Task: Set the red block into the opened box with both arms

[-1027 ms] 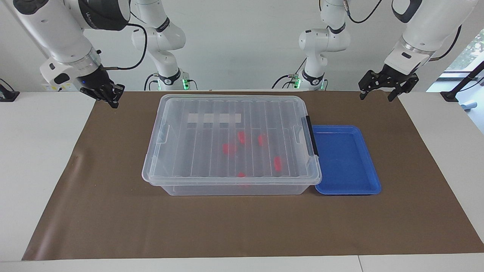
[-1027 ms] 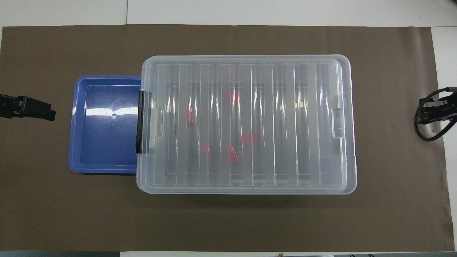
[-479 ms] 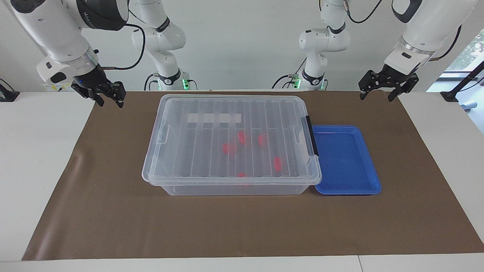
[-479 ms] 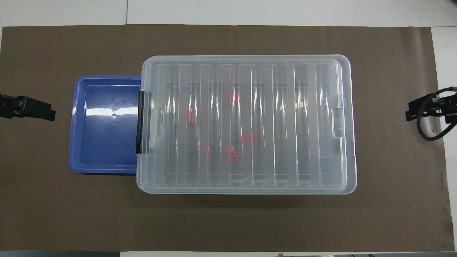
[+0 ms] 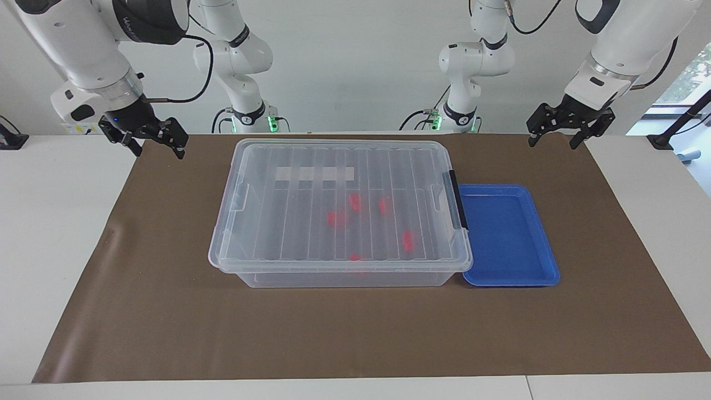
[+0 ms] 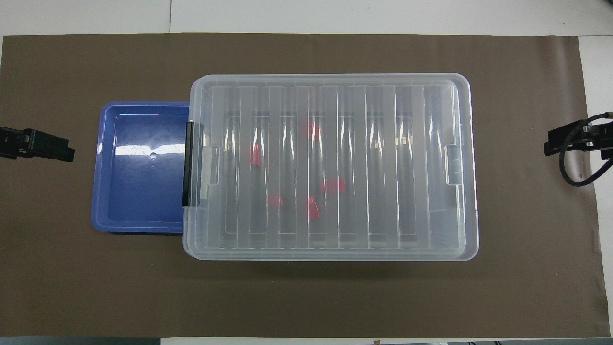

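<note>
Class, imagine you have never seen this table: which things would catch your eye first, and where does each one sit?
The large clear plastic box with its ribbed lid on dominates the middle of the brown mat, with several small bright red blocks glowing through it. A shallow blue tray lies beside it toward the left arm's end. The left gripper and right gripper hang with fingers open over the mat's two ends, holding nothing.

Right end effector (image 5: 154, 146) now spread open after being pinched shut, shifted toward the mat's edge
</note>
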